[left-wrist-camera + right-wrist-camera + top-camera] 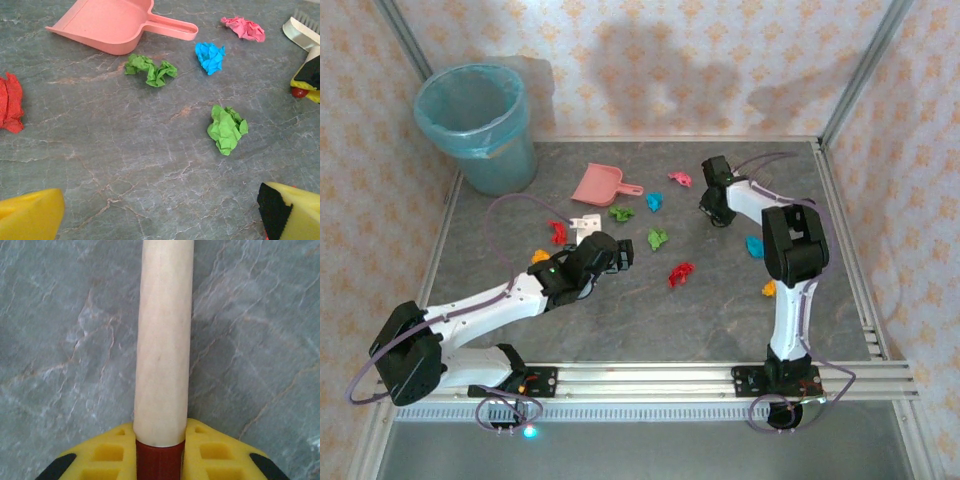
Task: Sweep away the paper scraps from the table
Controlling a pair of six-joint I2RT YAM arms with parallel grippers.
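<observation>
Sweeping well calls for the right gripper (pixel 160 445), jaws pinched on the brush handle (pixel 162 340), to keep the brush head (pixel 299 31) low and draw the paper scraps (pixel 227 129), scattered on the table (pixel 125 175) near the dustpan (pixel 110 25), toward its mouth; the left gripper (pixel 160 215), jaws spread, could steady it.

I count nine small crumpled paper scraps (pixel 658 239) lying loose on the dark grey marbled desk (pixel 650 330), each apart from the others.

- **Far middle:** pink scrap (pixel 680 179), far blue scrap (pixel 653 202), far green scrap (pixel 621 212).
- **Centre:** near green scrap (pixel 658 239), centre red scrap (pixel 680 273).
- **Left:** left red scrap (pixel 557 232), left orange scrap (pixel 540 257).
- **Right:** right blue scrap (pixel 755 245), right orange scrap (pixel 769 289).
</observation>
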